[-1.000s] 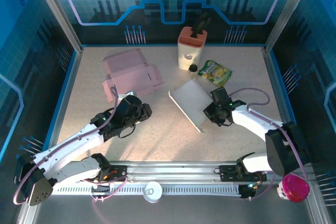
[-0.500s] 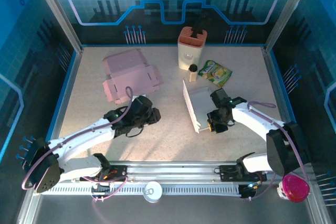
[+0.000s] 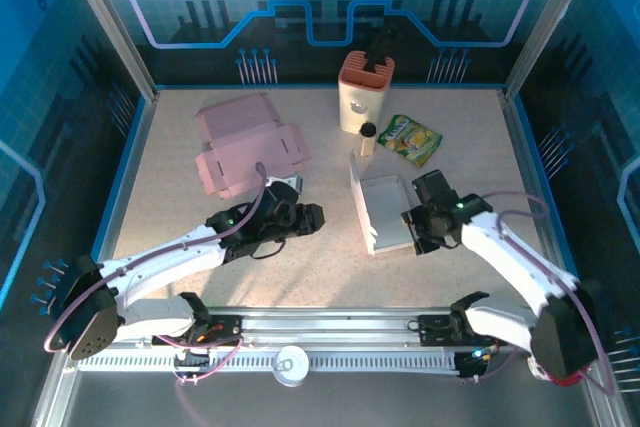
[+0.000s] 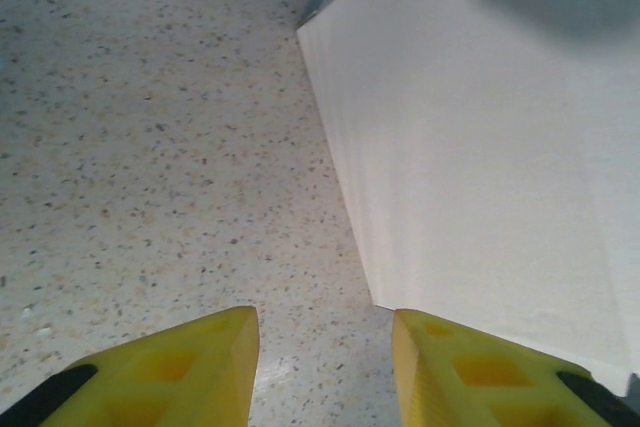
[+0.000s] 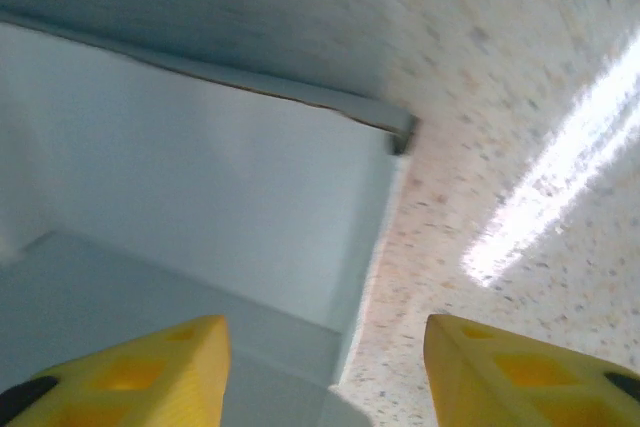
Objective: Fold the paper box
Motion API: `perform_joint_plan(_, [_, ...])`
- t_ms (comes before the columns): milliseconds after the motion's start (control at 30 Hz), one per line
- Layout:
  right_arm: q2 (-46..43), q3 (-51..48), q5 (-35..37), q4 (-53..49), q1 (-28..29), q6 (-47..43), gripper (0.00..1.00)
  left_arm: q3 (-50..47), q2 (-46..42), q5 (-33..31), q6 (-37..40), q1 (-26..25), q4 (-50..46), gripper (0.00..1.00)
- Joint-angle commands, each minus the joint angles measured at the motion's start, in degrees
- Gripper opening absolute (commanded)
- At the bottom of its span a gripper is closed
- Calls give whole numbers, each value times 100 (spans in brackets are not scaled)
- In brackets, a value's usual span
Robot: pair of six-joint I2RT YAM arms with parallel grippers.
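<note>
The white paper box (image 3: 384, 209) lies partly folded on the table right of centre, its left wall standing upright. My left gripper (image 3: 311, 218) hovers low just left of that wall. In the left wrist view the left gripper (image 4: 325, 367) is open, with bare table between its yellow fingers (image 4: 190, 372) and the box's white panel (image 4: 470, 147) just ahead on the right. My right gripper (image 3: 418, 224) sits at the box's right edge. Seen from the right wrist, the right gripper (image 5: 325, 367) is open, with the box's edge (image 5: 200, 197) and bare table between its fingers.
A flat pink cardboard box (image 3: 246, 143) lies at the back left. Behind the white box stand a pink-and-white holder (image 3: 364, 93), a small bottle (image 3: 367, 138) and a green snack packet (image 3: 410, 139). Blue walls enclose the table (image 3: 330, 267).
The right gripper has opened and let go of the white box, whose base came down to lie flat. The left arm has moved right, toward the box.
</note>
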Motion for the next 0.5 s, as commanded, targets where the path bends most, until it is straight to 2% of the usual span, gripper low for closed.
perform_joint_plan(0, [-792, 242, 1091, 289, 146, -2111, 56, 68, -39, 313, 165, -24, 291, 40])
perform_joint_plan(100, [-1003, 318, 386, 1027, 266, -3763, 53, -59, -163, 449, 170, -24, 462, 40])
perform_joint_plan(200, [-710, 768, -418, 1081, 609, -4893, 54, -218, -469, 754, 333, -28, 737, 43])
perform_joint_plan(300, [-204, 1556, -144, 457, 1212, -5613, 57, -287, -897, 956, 521, -33, 603, 44])
perform_joint_plan(467, [604, 2403, 50, -108, 1578, -5930, 58, -348, -1756, 1222, 752, -32, 86, 47])
